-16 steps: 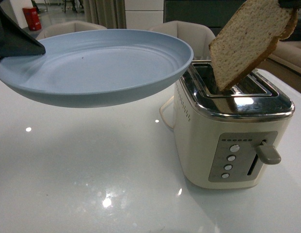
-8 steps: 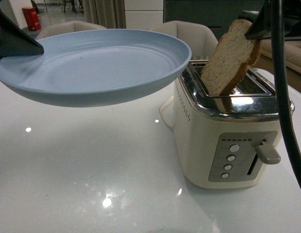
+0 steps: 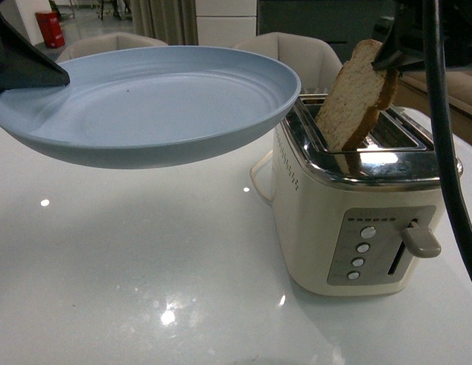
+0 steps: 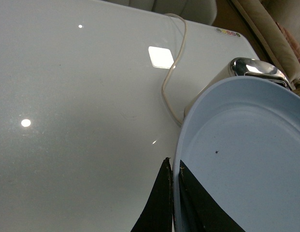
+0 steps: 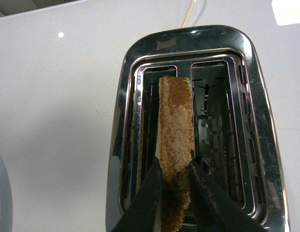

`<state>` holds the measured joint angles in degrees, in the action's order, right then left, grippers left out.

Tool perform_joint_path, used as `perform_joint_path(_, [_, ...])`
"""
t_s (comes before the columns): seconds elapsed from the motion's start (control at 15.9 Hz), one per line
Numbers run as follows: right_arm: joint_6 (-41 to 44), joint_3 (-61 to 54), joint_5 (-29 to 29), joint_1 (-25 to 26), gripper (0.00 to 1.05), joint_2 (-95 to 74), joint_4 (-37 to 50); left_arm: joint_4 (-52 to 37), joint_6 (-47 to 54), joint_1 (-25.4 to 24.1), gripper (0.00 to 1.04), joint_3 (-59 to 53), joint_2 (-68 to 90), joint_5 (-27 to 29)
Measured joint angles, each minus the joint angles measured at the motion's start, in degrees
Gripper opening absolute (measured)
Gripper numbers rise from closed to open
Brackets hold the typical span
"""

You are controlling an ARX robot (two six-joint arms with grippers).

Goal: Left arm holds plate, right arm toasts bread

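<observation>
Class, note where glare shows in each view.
Front view: small glare spots on the glossy table, a bright highlight atop the toaster. Left wrist view: a square light reflection on the table. Right wrist view: the toaster's chrome rim gleams.

1. The plate (image 3: 144, 106) hangs above the table (image 3: 106, 296), left of the toaster (image 3: 357, 228), with the left gripper (image 4: 174, 166) clamped on its left edge.
2. The bread (image 3: 356, 99) stands tilted in the toaster's slot nearer the plate, with the right gripper (image 5: 175, 166) pinching its upper end.
3. The cord (image 4: 171, 72) lies on the table beside the toaster.
</observation>
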<state>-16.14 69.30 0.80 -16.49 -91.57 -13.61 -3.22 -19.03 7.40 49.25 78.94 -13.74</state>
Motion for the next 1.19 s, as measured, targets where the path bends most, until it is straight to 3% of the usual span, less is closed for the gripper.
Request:
perform_joint_path(0.25, [-1.40, 1.07, -0.66, 0.02, 0.35, -0.98, -1.22, 0.00, 0.00, 0.00, 0.03, 0.00, 0.00, 0.00])
perform_joint_path(0.38, [-2.34, 1.36, -0.83, 0.02, 0.60, -1.64, -1.53, 0.00, 0.00, 0.00, 0.03, 0.00, -0.02, 0.00])
perform_joint_path(0.63, [-2.43, 1.33, -0.79, 0.46, 0.98, -1.64, 0.74, 0.00, 0.00, 0.00, 0.03, 0.00, 0.00, 0.00])
perform_joint_path(0.69, [-1.79, -2.93, -0.20, 1.68, 0.98, 4.07, 6.62, 0.00, 0.00, 0.00, 0.03, 0.00, 0.00, 0.00])
perform_joint_path(0.82, [2.21, -16.09, 6.21, 5.03, 0.98, 20.76, 18.58, 0.00, 0.00, 0.00, 0.03, 0.00, 0.00, 0.00])
perform_joint_path(0.94, [10.93, -30.84, 7.41, 7.72, 0.75, 32.55, 34.67, 0.00, 0.00, 0.00, 0.03, 0.00, 0.00, -0.02])
perform_joint_path(1.07, [14.47, -44.89, 0.57, 15.61, 0.49, 48.44, 29.75, -0.02, -0.02, -0.11, 0.03, 0.00, 0.00, 0.04])
perform_joint_path(1.13, [14.69, -47.34, 0.37, 16.68, 0.43, 51.74, 28.00, -0.02, -0.02, -0.09, 0.03, 0.00, 0.00, 0.02])
perform_joint_path(1.19, [14.82, -52.87, 0.02, 16.96, 0.31, 59.84, 24.57, 0.00, 0.00, -0.09, 0.03, 0.00, 0.00, 0.00])
